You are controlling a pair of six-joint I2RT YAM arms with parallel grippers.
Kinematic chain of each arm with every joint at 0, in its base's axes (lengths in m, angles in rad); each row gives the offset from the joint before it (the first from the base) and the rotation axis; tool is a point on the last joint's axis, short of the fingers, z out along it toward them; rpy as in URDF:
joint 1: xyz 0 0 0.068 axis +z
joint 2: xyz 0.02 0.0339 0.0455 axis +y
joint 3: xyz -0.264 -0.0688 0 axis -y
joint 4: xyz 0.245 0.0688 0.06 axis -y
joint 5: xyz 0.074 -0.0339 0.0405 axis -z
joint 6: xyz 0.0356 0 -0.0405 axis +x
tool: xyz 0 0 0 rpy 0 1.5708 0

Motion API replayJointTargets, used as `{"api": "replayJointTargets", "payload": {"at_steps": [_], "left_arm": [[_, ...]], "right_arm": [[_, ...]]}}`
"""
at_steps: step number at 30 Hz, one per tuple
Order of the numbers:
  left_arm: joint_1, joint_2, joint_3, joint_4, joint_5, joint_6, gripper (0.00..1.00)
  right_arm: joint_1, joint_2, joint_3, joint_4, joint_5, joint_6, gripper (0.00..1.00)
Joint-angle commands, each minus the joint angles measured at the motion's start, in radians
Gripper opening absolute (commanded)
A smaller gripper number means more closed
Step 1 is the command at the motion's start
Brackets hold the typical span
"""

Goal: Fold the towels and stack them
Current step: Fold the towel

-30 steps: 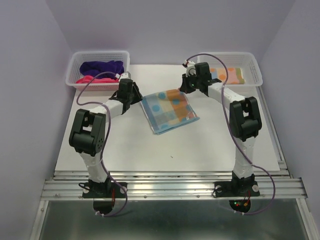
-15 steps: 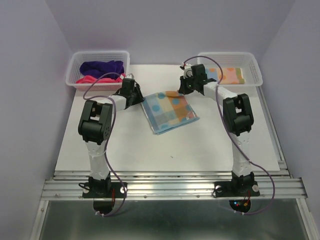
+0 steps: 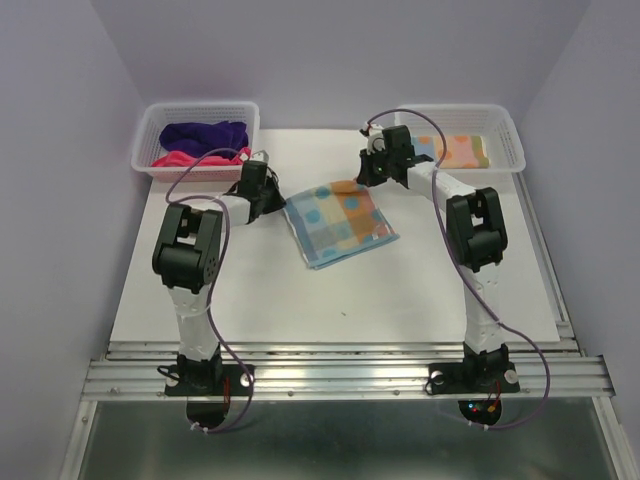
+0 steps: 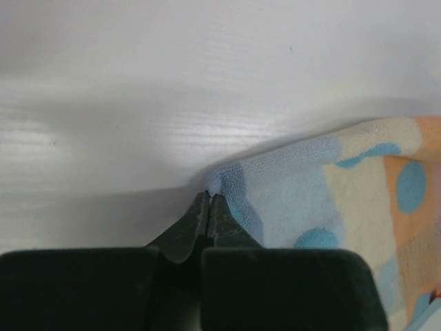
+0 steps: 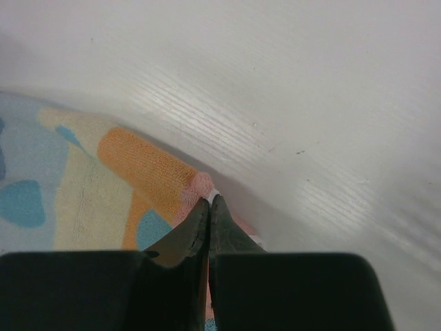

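A light blue towel with orange and blue spots [image 3: 338, 222] lies folded on the white table. My left gripper [image 3: 279, 200] is at its far left corner, jaws shut with the bunched blue corner [image 4: 227, 181] pinched at the tips [image 4: 209, 197]. At the far right corner my right gripper [image 3: 368, 181] is also shut, nipping the pink-orange corner [image 5: 196, 185] at its tips [image 5: 209, 201]. A dark purple towel [image 3: 205, 133] and a bright pink-red towel [image 3: 188, 158] lie crumpled in the left basket. A folded spotted towel [image 3: 460, 150] lies in the right basket.
A white mesh basket [image 3: 148, 142] stands at the back left and another [image 3: 508, 135] at the back right. Both arms reach over the table's far half. A metal rail [image 3: 340, 375] runs along the near edge.
The left gripper has gone from open to shut on the towel's far left corner, after its arm drew in toward that corner. The right gripper stays shut at its corner.
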Motion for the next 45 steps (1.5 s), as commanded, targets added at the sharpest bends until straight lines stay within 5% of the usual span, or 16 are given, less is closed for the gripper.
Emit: {"api": "replayJointTargets", "payload": {"at_steps": [1, 16, 25, 45], "left_arm": [[-0.003, -0.210, -0.113, 0.122, 0.033, 0.007, 0.00], [-0.198, -0.485, -0.536, 0.324, 0.009, -0.057, 0.00], [-0.235, -0.612, -0.676, 0.352, -0.008, -0.108, 0.00], [-0.279, -0.571, -0.705, 0.353, 0.035, -0.129, 0.00]], "right_arm": [[0.008, -0.085, -0.038, 0.026, 0.000, 0.008, 0.01], [0.008, -0.451, -0.582, 0.255, 0.063, 0.119, 0.01], [0.006, -0.519, -0.659, 0.198, 0.155, 0.123, 0.01], [0.006, -0.534, -0.706, 0.106, 0.282, 0.114, 0.04]]}}
